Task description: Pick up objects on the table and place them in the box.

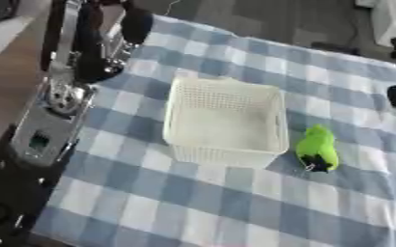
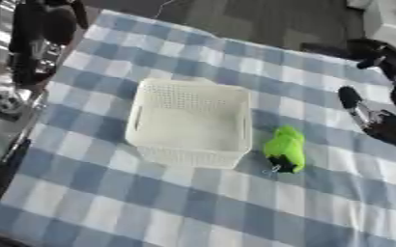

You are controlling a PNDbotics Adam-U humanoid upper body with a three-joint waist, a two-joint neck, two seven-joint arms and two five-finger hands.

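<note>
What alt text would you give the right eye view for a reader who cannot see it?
A white basket sits with nothing in it on a blue and white checked tablecloth, with a bright green object lying just to its right. The robot's right hand shows at the right edge, apart from the object.

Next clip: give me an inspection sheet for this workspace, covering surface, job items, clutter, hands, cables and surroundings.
Surface: table under a blue and white checked cloth, lying askew in view.
Job's things: white perforated box, looks empty; green object with a dark end lies on the cloth just right of it, outside.
Clutter: nothing seen.
Hands: left hand at upper left, off the box; right hand at the right edge, apart from the green object; finger state unclear on both.
Cables: a thin white one on the floor beyond the table.
Surroundings: dark floor beyond the table.
</note>
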